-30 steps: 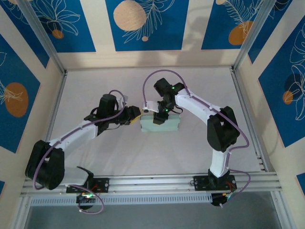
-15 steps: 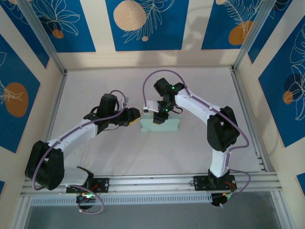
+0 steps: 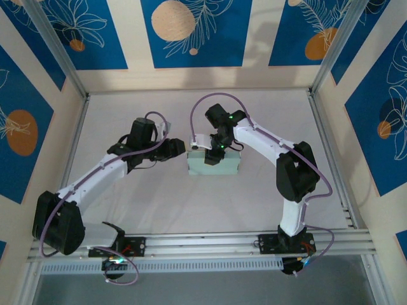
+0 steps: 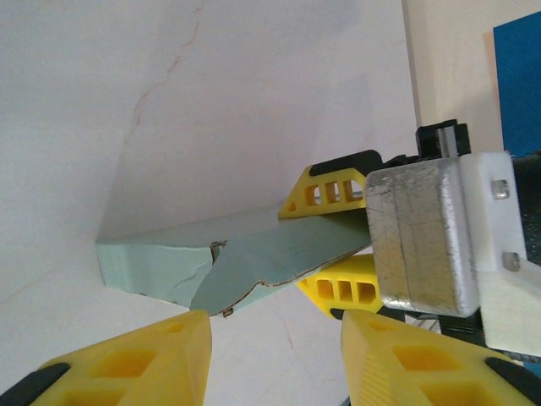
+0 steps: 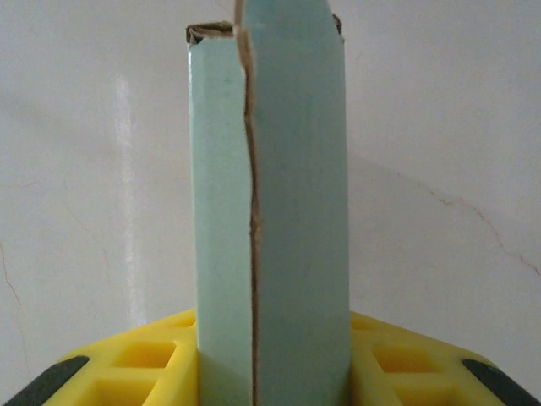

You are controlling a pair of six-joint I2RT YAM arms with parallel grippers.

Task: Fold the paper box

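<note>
Paper box [image 3: 213, 164]: pale green card, folded up into a slim box near the middle of the surface [image 3: 159, 210].
Right jaws: closed on the paper box at its far edge.
Left jaws: partly apart, holding nothing, just beside the paper box's left end.

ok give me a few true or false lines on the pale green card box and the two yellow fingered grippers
The right gripper clamps the pale green card box. True.
The left gripper grips the box as well. False: its jaws stand open with nothing between them, short of the box's end.
The box is a flat, unfolded sheet. False: it is folded up into a slim rectangular shape.
The box is near the middle of the white table. True.
</note>
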